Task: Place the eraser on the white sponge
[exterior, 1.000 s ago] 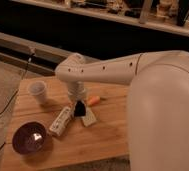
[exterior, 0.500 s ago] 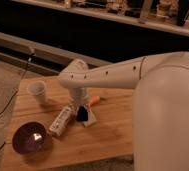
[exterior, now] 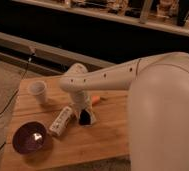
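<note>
Gripper (exterior: 84, 114) hovers over the eraser (exterior: 83, 118) and white sponge (exterior: 90, 118) on the surface (exterior: 108, 140), seemingly to stack them, beside the bottle (exterior: 61, 121); whether the jaws grip anything I cannot tell.

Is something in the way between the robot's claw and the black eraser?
Nothing visible is. The gripper hovers above the eraser and white sponge; the bottle lies to the side, and the arm hides the fingertips.
</note>
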`<state>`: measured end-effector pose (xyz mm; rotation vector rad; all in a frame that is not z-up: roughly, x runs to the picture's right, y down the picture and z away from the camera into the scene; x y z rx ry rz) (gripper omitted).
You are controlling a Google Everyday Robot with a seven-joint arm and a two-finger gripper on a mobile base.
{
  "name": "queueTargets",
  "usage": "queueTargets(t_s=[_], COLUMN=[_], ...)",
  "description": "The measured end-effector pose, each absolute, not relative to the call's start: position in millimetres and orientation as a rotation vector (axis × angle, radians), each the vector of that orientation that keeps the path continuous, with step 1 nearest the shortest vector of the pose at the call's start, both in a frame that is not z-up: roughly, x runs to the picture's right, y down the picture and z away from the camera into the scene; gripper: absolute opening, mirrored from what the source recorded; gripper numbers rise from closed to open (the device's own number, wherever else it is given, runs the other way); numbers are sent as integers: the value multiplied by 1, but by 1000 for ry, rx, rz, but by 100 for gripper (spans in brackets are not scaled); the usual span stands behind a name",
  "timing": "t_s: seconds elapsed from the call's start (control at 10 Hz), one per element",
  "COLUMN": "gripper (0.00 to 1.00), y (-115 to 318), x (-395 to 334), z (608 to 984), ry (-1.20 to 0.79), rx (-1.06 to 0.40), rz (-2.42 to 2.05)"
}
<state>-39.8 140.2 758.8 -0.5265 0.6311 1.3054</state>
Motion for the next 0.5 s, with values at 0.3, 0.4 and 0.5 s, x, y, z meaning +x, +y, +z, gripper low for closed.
queueTargets(t_s=[0.3, 0.4, 0.5], gripper=[1, 7, 16], y=[143, 143, 143], x=[-41, -41, -41], z=[767, 769, 770], ry=[650, 653, 655], rx=[-542, -547, -551], rz=[1320, 1325, 1327])
